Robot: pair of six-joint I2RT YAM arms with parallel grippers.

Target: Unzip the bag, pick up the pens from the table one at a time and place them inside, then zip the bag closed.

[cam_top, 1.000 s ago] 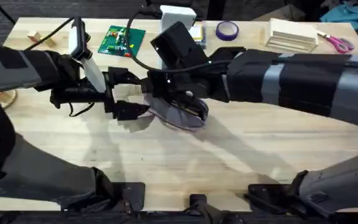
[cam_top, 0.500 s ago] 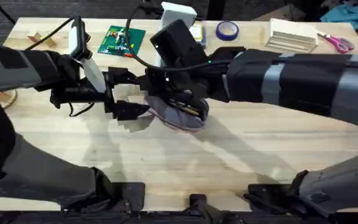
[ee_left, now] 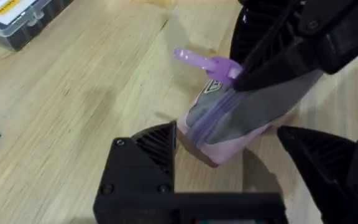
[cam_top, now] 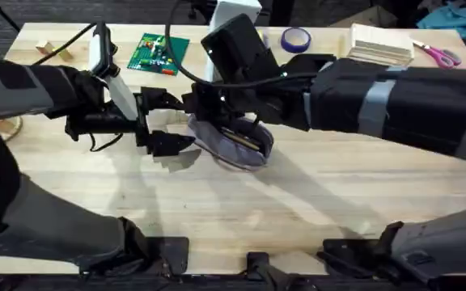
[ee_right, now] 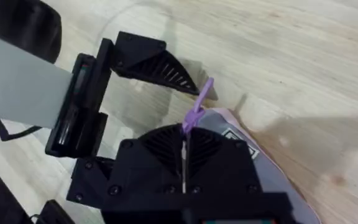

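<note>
Shifted slightly back toward far edge since 0.5 s ago: right gripper [ee_right: 183, 163], fingers pressed together on purple zipper pull [ee_left: 199, 60] at end of bag [cam_top: 235, 145]. Sat mid-table [cam_top: 314, 210], zipper open, pens visible inside. Left gripper [ee_left: 229, 168] spread wide, straddling bag's near end. Open wood along near side; circuit board [cam_top: 158, 51], tape roll [cam_top: 295, 38], scissors [cam_top: 438, 55] lined far edge.

Table [ee_left: 73, 99]: light wood, visible plank grain, smooth with a low sheen
Bag [ee_left: 241, 118]: soft lavender cloth, matt, creased; grey cloth panel along the zipper
Zipper pull [ee_left: 197, 60]: translucent purple plastic, glossy
Left gripper [ee_left: 229, 180] and right gripper [ee_right: 184, 165]: black matt plastic fingers with ribbed faces
Clear box [ee_left: 17, 18]: glossy transparent plastic, yellow paper label inside
</note>
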